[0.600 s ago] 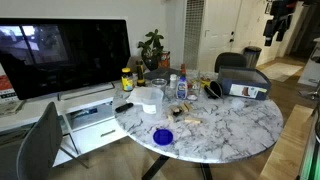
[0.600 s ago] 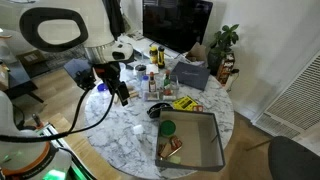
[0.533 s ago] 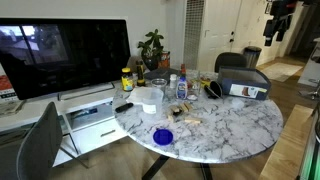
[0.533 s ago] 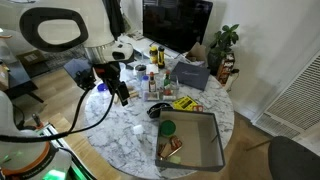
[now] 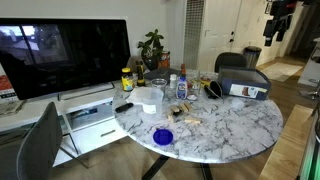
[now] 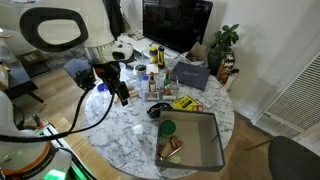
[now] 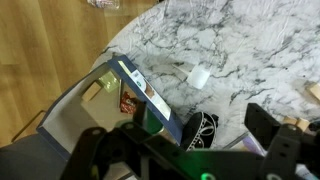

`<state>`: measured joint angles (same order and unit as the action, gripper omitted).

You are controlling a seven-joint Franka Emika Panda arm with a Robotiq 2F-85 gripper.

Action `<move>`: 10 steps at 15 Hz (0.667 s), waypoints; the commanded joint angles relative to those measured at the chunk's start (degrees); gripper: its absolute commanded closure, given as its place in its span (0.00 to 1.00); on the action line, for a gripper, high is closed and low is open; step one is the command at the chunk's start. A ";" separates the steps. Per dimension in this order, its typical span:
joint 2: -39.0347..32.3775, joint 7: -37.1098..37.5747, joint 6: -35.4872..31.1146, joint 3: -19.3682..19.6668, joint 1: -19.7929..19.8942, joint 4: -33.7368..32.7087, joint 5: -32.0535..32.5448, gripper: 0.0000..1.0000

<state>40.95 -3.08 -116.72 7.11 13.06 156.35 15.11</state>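
While we are looking down through the wrist view, the tool [image 7: 175,128] is standing wide open, its fingers [image 7: 270,140] spread far apart along the bottom edge and gripping nothing. Starting at the left, the grey tray [image 7: 62,118] is filling that side, its long rim slanting from upper left to lower right. Next, the small white piece [image 7: 200,77] is lying on the bare marble tabletop [image 7: 255,40], ahead of the gap between the fingers and touching neither. The black bowl [image 7: 205,130] is sitting just below it, closer to the tool. We are seeing the piece as a small scoop with a thin handle pointing to the upper left.

In an exterior view the tool [image 6: 122,95] is hanging over the left part of the tabletop. The small white piece [image 6: 138,129] is lying below and to its right, then come the black bowl [image 6: 155,112] and the grey tray [image 6: 205,135]. Comparing with the earlier frames, we are finding nothing shifted: tool, piece, bowl and tray are all staying where they were.
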 commanded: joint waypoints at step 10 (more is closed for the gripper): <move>-14.40 8.48 -10.45 -4.51 -11.69 -0.61 -19.64 0.00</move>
<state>32.56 1.21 -122.43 4.44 4.18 156.36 1.35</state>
